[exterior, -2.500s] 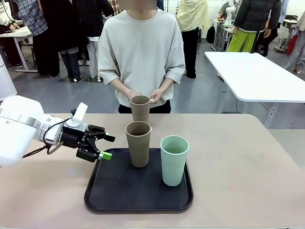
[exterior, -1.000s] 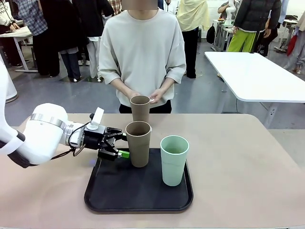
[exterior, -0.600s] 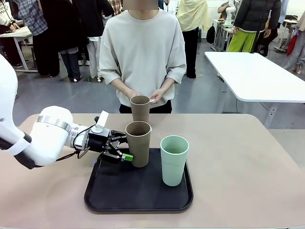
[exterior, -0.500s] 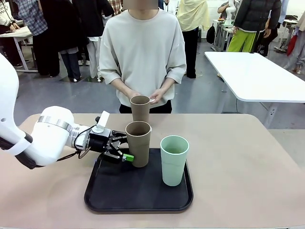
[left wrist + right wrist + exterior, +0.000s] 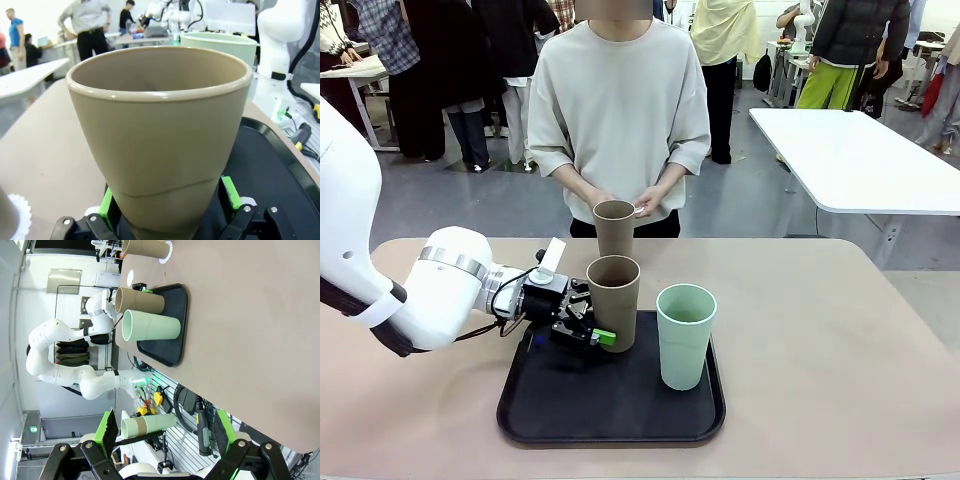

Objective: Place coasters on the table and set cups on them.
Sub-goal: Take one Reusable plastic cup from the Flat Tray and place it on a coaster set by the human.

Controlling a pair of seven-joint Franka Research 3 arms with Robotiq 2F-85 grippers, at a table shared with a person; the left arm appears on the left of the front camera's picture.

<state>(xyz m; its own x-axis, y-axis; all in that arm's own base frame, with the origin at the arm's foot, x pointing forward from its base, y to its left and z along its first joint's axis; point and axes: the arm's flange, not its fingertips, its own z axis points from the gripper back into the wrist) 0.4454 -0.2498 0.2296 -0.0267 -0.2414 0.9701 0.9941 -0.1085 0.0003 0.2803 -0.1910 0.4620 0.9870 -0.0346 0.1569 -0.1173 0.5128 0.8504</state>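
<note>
A tan cup (image 5: 613,292) stands at the back left of the black tray (image 5: 610,410), with a mint cup (image 5: 685,335) to its right. My left gripper (image 5: 595,318) is open and straddles the tan cup's (image 5: 160,130) lower part, its green pads (image 5: 229,191) close beside it on either side. A second tan cup (image 5: 614,225) stands on the table (image 5: 840,350) before the person, on a scalloped white coaster (image 5: 167,250); that coaster (image 5: 20,214) also peeks in at the left wrist view's lower left. My right gripper (image 5: 165,432) is open and holds nothing, off the table's edge.
The person stands at the far side with both hands (image 5: 620,203) held together behind the far cup, a small white thing between them. A white table (image 5: 860,160) stands at the back right. Bare tabletop lies on both sides of the tray.
My left gripper has moved right over the tray's left edge, from beside the tan cup to either side of it. The tan cup on the tray has shifted slightly right; the other cups and the person's hands have stayed put.
</note>
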